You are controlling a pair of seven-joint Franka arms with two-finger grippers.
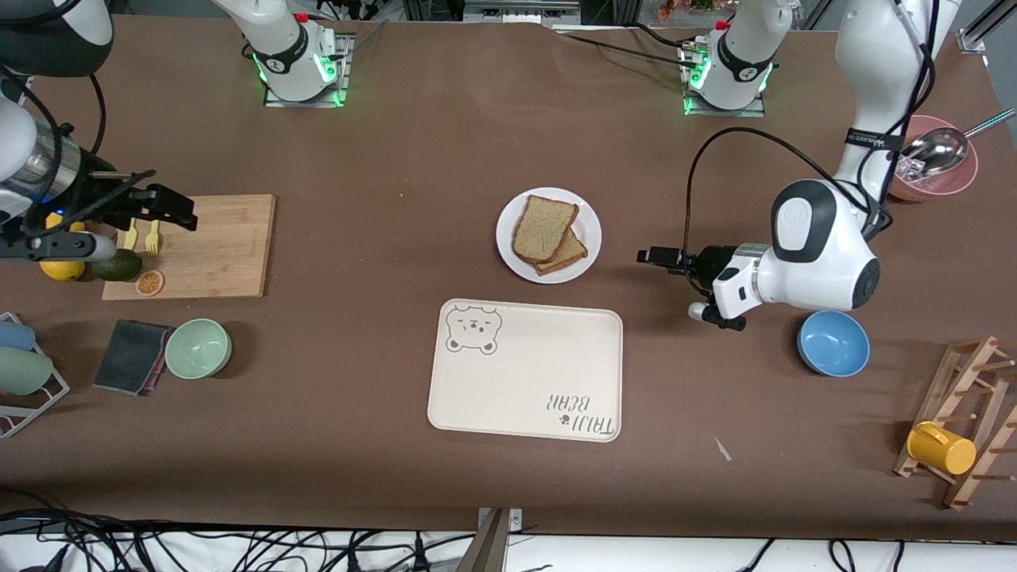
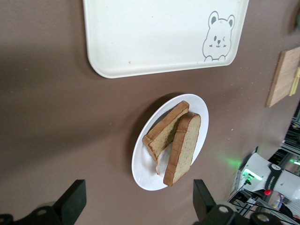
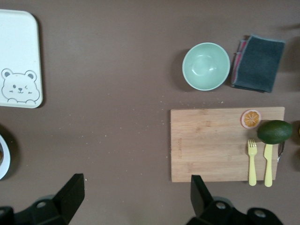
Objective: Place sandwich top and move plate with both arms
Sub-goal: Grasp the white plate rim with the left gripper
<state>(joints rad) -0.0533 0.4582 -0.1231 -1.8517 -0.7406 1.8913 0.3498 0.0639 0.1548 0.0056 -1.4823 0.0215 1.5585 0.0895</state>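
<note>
I see the sandwich top (image 1: 543, 228) lying on the darker slice (image 1: 566, 254) on the plate (image 1: 588, 230), mid-counter, at 12 o'clock from the tray (image 1: 526, 370). My left hand (image 1: 653, 257) hangs open at the plate's 3 o'clock. My right hand (image 1: 163, 206) waits open over the board (image 1: 218, 246).

the tan sandwich top (image 1: 543, 227) lies tilted over a darker slice on the round white plate (image 1: 510, 242).
</note>
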